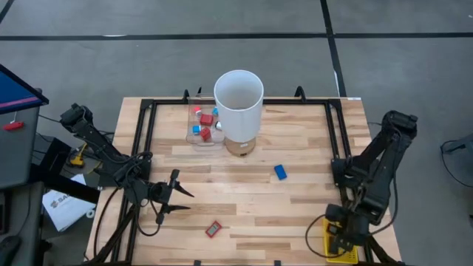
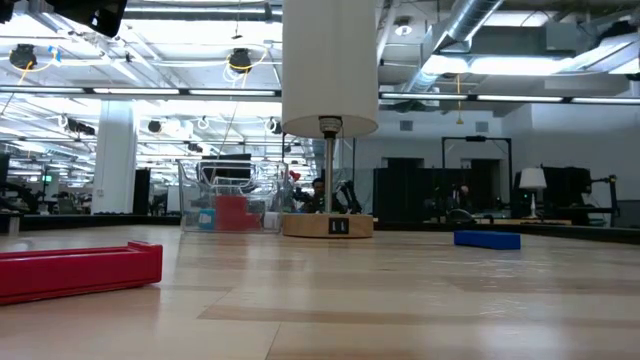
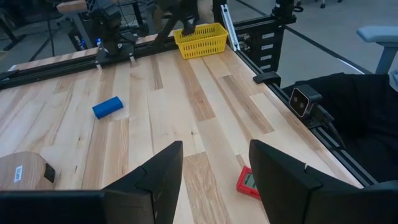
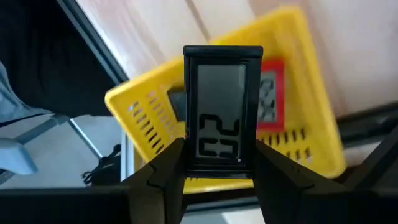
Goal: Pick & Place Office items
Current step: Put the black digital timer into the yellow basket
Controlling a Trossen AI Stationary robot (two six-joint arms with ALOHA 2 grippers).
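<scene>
Presently, basket: I hold a flat black clock-like piece with grey display (image 4: 222,115) in the right gripper (image 4: 219,163), jaws closed on it, above the yellow mesh basket (image 4: 146,102); one red piece (image 4: 271,94) lies inside.
Left: I see the left gripper (image 3: 213,167) part-open, empty, near the red flat piece (image 3: 249,182).
Outstanding: the blue block (image 1: 281,172) on the wooden table (image 1: 295,140); more pieces sit in the clear bin (image 1: 194,137).

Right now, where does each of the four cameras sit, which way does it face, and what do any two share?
High: overhead, looking down on table; both arms show.
Low: table height, facing white cylinder; part of left arm at top left.
Left wrist: behind left gripper, open, facing yellow basket.
Right wrist: behind right gripper, shut on black item above the basket.
Shared: blue block in high, low and left wrist.
</scene>
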